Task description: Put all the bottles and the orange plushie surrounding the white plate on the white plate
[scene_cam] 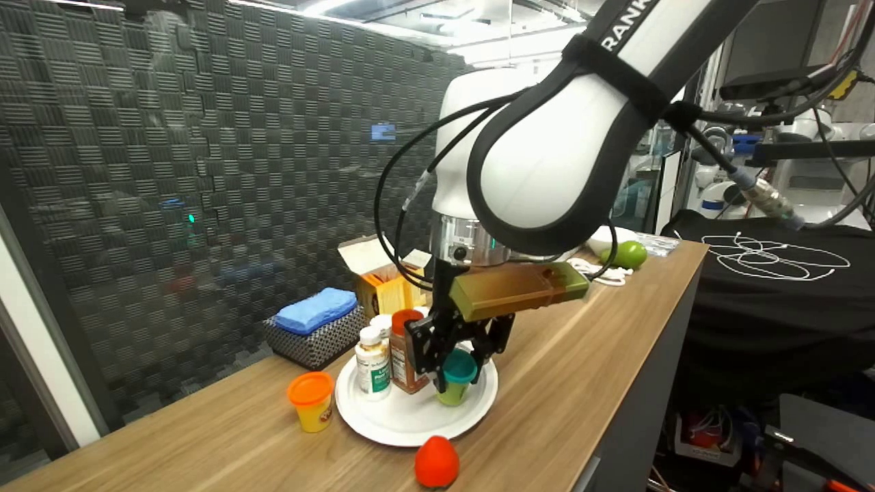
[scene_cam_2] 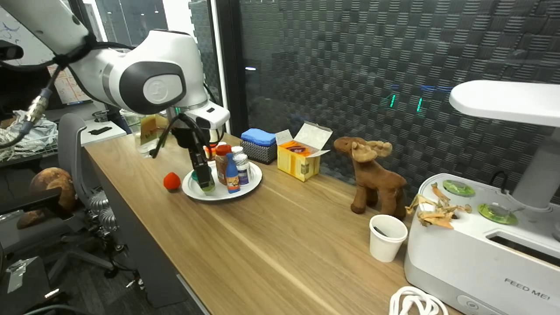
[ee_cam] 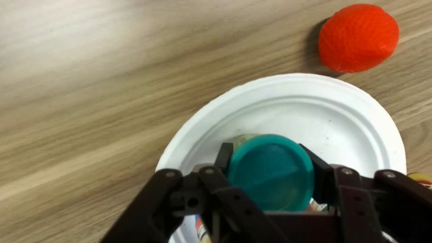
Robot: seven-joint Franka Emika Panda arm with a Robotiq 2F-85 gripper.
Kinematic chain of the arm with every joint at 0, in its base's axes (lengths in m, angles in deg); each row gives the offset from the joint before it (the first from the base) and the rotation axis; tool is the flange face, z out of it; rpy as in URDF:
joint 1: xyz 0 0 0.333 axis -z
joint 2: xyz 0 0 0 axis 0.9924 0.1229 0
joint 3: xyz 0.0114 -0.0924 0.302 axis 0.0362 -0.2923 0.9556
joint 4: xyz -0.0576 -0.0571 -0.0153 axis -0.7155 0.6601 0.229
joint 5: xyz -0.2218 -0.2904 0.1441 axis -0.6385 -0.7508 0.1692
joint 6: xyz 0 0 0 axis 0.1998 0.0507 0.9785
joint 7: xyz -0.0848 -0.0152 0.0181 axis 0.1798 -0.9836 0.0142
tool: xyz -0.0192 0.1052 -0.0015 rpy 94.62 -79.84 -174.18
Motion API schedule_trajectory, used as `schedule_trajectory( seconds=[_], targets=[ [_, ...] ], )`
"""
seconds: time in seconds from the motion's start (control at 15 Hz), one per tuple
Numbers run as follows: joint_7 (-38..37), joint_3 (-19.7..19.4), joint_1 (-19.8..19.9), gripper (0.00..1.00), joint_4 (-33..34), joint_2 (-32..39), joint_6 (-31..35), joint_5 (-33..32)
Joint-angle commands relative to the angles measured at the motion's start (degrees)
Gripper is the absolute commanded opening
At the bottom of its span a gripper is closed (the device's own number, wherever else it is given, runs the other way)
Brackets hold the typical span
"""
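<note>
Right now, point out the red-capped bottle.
The brown bottle, upright on the plate; the white bottles have white caps, the blue bottle a blue top.

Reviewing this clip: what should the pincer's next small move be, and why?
Probably ease the pincer open to release the teal-lidded tub: the fingers clasp its lid, and in both exterior views it sits low, apparently at the surface of the white plate, inside the rim. Contact underneath is hard to confirm.

The wrist view's lower edge cuts off the white plate (ee_cam: 324,121), partly hidden by the jaws.
</note>
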Motion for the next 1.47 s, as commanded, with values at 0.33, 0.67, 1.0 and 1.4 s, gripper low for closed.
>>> schedule_trajectory(
  seconds=[0.33, 0.67, 1.0, 1.4],
  targets=[
    [-3.0, -3.9, -3.6, 0.73, 0.3, 1.5, 4.8, -2.9],
    [-2.5, -3.8, -3.3, 0.96, -0.6, -0.4, 4.8, -2.1],
    [-2.5, -3.8, -2.9, 1.00, -2.1, -3.5, 4.5, -1.9],
    [-6.4, -2.9, -4.1, 1.00, -2.5, -9.1, -3.9, -5.5]
  ],
)
